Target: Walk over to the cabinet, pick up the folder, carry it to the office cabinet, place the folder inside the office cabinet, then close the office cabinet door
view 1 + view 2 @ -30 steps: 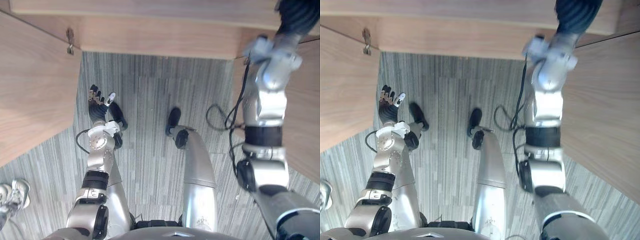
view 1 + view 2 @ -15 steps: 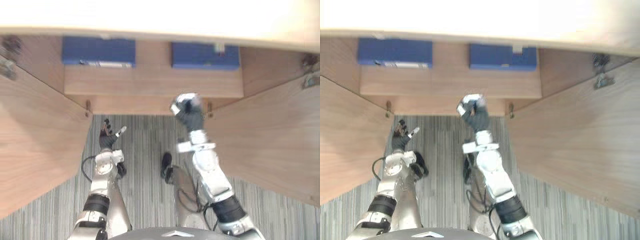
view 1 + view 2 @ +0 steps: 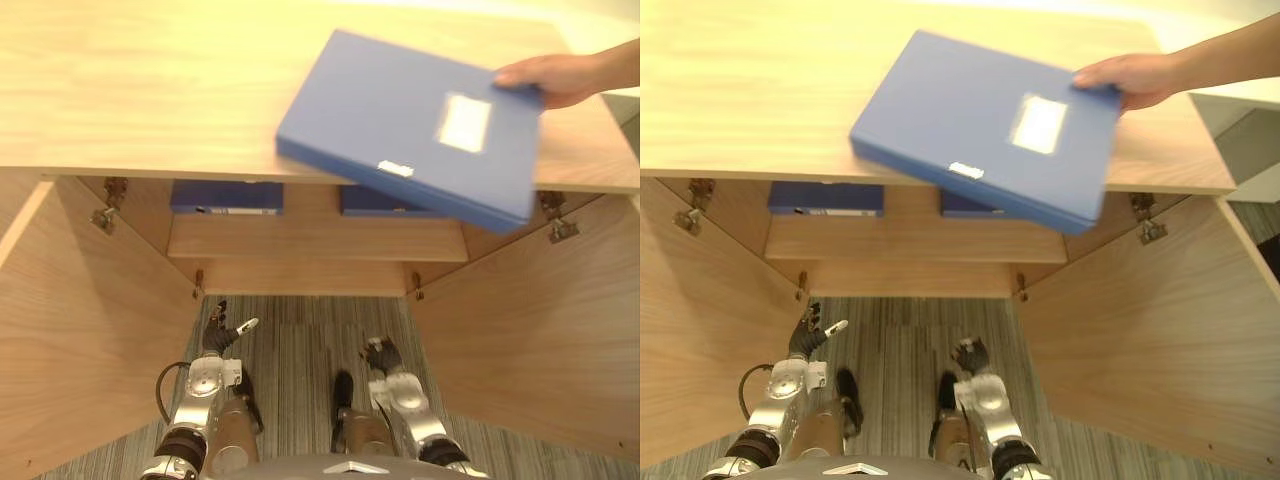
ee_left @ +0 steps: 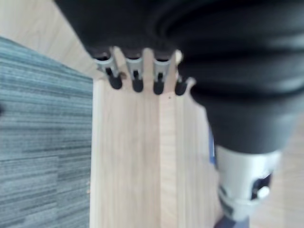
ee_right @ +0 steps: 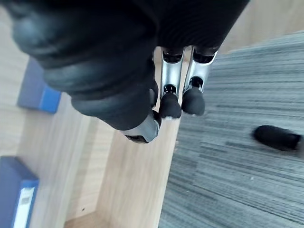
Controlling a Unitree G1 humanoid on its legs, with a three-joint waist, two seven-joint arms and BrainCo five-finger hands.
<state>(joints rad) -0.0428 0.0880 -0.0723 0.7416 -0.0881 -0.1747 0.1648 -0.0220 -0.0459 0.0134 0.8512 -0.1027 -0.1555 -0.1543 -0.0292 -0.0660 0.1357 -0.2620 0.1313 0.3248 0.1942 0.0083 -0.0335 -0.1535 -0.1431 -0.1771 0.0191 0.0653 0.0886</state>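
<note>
Above and ahead of both hands, in the left eye view, the blue folder (image 3: 410, 120) sits on or just over the cabinet's top surface (image 3: 120, 90), one corner jutting past the front edge and a person's hand (image 3: 548, 78) on its far corner. The left hand (image 3: 214, 338) and right hand (image 3: 383, 358) hang low between the open doors (image 3: 70, 320), well apart from the folder, both empty. In the left wrist view the fingers (image 4: 137, 78) are straight, with a bare wood panel (image 4: 137, 156) beyond. In the right wrist view the fingers (image 5: 170, 95) are curled nearly closed, with stored folders (image 5: 40, 92) on the shelf past them. The blue folder looks stiff, smooth and fairly light. The overhanging edge seems the best place to pinch it, thumb beneath.
</note>
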